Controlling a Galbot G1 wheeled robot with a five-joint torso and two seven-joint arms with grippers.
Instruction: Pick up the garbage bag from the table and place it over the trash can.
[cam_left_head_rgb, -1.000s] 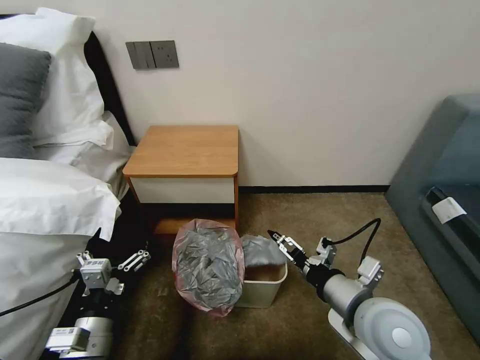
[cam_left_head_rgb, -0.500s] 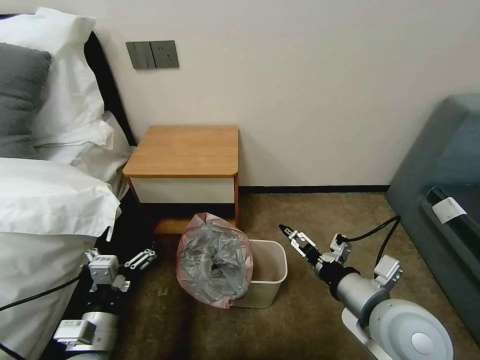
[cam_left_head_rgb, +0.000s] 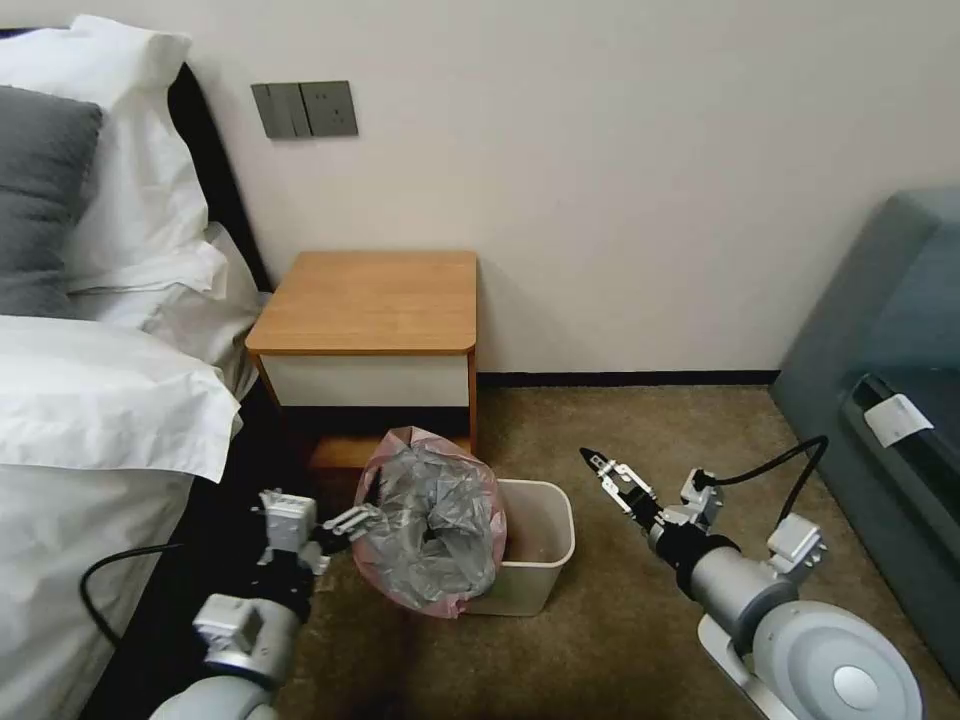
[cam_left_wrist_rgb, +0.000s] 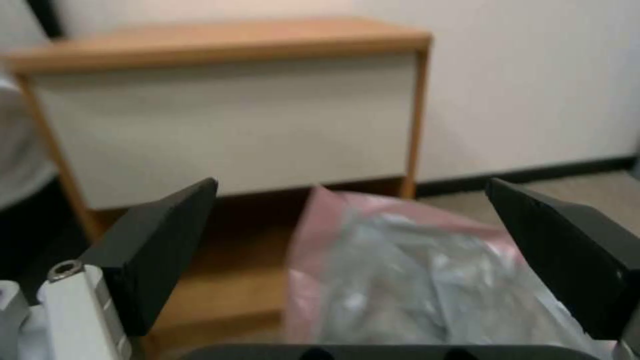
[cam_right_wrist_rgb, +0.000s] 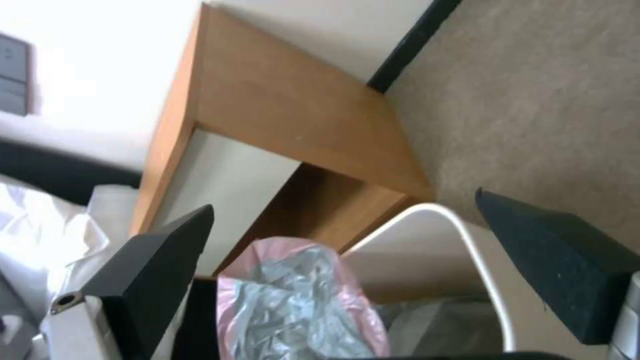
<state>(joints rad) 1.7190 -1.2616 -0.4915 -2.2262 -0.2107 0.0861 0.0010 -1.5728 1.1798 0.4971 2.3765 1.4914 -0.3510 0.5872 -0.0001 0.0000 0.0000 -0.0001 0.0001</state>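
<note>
garbage bag (cam_left_head_rgb: 430, 530): thin crinkled plastic, shiny grey inside, translucent pink outer layer
trash can (cam_left_head_rgb: 535, 560): smooth cream plastic, faint sheen on the rolled rim
table (cam_left_head_rgb: 375, 300): smooth matt orange-brown wood tabletop, matt white front panel
left gripper (cam_left_wrist_rgb: 360, 260): matt black fingers, pale metal mount
right gripper (cam_left_head_rgb: 600, 465): matt black fingers, silver metal body
carpet (cam_left_head_rgb: 650, 430): rough brown pile

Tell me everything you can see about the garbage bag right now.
The garbage bag is thin, crinkled, shiny grey plastic with a translucent pink outer layer and rim. It is bunched up and draped over the left side of the trash can, covering that part of the rim, while the right part of the bin lies uncovered. A dark opening shows near its middle. It sits on the floor side, in front of the table, not on it. The left gripper, open, is at its left edge; the right gripper is apart.
</note>
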